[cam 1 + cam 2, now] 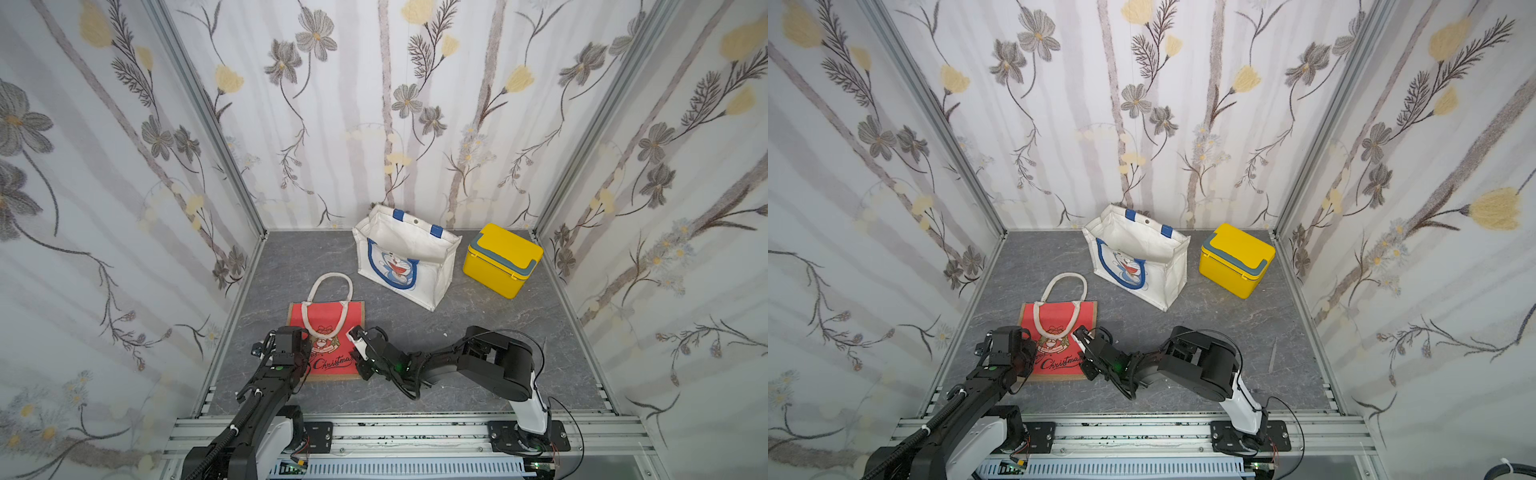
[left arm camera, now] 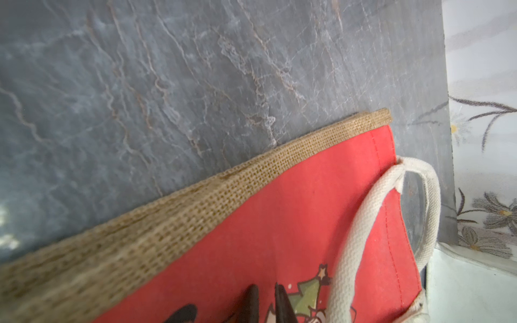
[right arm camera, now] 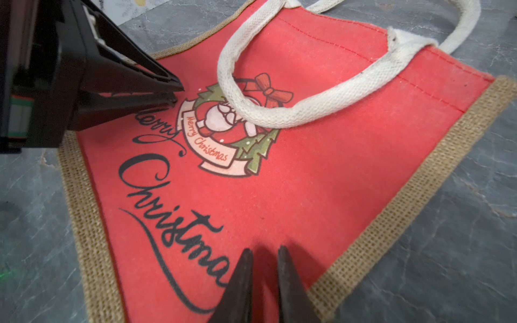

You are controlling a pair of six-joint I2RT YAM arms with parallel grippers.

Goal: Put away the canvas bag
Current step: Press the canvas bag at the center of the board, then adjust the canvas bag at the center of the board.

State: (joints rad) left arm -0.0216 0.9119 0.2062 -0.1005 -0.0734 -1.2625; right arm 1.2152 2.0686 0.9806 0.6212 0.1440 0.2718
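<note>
Item: flat red burlap-edged canvas bag (image 1: 328, 320). We judge grasping underway; left gripper (image 3: 174, 95) and right gripper (image 3: 264, 249) nearly closed, hold unclear. Next: secure pinch, lift.

A closed yellow box (image 1: 500, 259) stands at the grey table's (image 1: 519, 332) far corner.

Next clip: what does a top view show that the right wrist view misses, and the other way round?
Top view only: the open white cartoon bag standing at the back, the yellow box beside it. Right wrist only: the left gripper, tips down at the fabric by the word Merry, hidden under the arm from above. Both: the red bag lying flat, its white handles, the grey table.
</note>
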